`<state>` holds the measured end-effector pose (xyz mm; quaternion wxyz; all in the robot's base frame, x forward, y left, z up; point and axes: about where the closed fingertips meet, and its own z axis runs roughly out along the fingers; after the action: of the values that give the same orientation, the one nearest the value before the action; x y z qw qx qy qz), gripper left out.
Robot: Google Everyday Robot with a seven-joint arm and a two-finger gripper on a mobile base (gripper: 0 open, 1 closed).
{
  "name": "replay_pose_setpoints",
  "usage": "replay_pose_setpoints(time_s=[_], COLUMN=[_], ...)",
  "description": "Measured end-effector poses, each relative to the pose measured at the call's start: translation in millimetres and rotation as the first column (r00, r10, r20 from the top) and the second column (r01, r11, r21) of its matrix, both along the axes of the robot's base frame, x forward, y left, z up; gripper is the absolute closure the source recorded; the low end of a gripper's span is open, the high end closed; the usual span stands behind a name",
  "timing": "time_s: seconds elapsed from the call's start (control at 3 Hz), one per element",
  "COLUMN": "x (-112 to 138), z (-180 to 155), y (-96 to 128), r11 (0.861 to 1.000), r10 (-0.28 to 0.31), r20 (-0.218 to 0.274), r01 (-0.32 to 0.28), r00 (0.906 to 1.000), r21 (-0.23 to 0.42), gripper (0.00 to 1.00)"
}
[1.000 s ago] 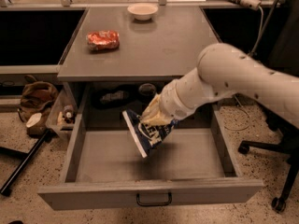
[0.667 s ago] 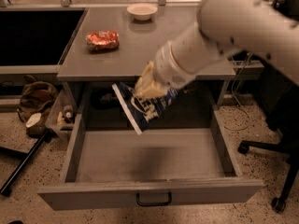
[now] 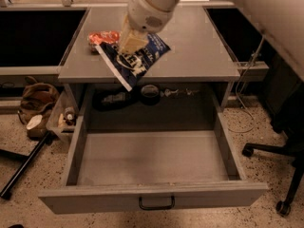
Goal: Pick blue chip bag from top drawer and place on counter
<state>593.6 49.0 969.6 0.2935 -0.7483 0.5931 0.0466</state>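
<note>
My gripper is shut on the blue chip bag, a navy bag with white lettering and white edges. It holds the bag tilted above the front left part of the grey counter; the bag's lower corner hangs past the counter's front edge. The top drawer stands pulled fully open below, with dark objects at its back, its dark loop handle at the front. My white arm comes in from the upper right and hides the back of the counter.
An orange-red snack bag lies on the counter's left side, just behind the held bag. Dark objects sit in the back of the drawer. A brown bag lies on the floor at left; office chair legs at right.
My gripper has lifted the blue chip bag out of the drawer and up and back over the counter's front edge. The drawer is now without the bag.
</note>
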Motion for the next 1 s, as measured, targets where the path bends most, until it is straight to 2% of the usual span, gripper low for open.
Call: replay_pose_setpoints(time_s=[0.33, 0.67, 1.0], x=[71.9, 140.5, 175.7], z=[-3.8, -23.6, -63.2], y=[14.7, 2.3, -10.9], r11=[0.999, 0.990, 0.979], r10=[-0.026, -0.138, -0.186], r20=[0.039, 0.024, -0.082], r01=[0.027, 0.138, 0.192], r00=[0.9989, 0.9901, 0.9791], r21=[-0.024, 0.003, 0.069], gripper=[1.00, 1.00, 1.00])
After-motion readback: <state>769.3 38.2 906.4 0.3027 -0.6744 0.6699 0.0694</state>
